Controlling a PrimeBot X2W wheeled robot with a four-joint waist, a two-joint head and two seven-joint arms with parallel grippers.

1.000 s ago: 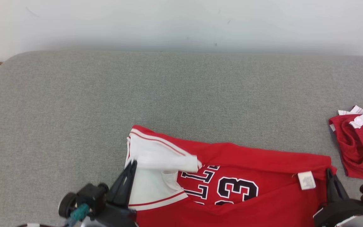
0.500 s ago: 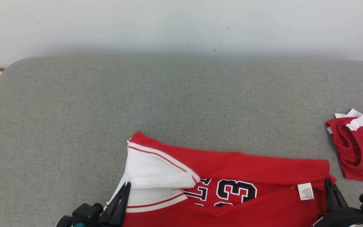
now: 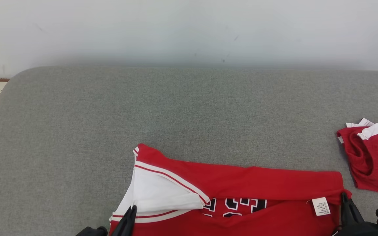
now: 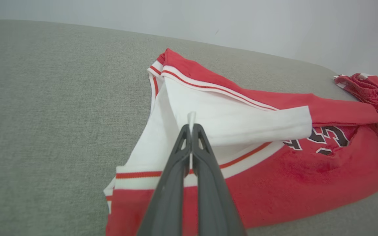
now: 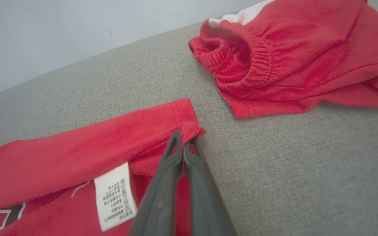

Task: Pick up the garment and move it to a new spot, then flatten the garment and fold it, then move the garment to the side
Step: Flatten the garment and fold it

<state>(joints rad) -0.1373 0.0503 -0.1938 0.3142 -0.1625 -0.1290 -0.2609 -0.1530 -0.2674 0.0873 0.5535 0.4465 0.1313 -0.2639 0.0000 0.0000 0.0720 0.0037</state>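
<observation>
Two grippers of ours are clenched on the garment [image 3: 261, 183], a red jersey that lies across the lower middle of the head view on the grey cushion [image 3: 189, 108], its near part cut off by the bottom edge of the frame. Our left gripper [image 4: 191, 126] sits at the centre of the left wrist view, fingers pressed together on a thin fold of the white sleeve [image 4: 241, 121], with a sliver of white cloth standing up between the tips. In the head view we see it at the bottom edge, left of centre. Our right gripper [image 5: 183, 135] sits just below the centre of the right wrist view, nipping the garment's red hem corner. In the head view it is in the lower right corner. A long red band of the jersey runs left to right, and below it we see parts of black-and-white printed characters [image 3: 238, 206]. A white care label [image 3: 321, 206] lies on the red cloth just beside our right gripper. At the right edge of the head view a bunched red cloth [image 3: 372, 160] with a gathered elastic opening rests on the cushion, apart from the garment. A pale wall [image 3: 189, 29] runs across the top.
</observation>
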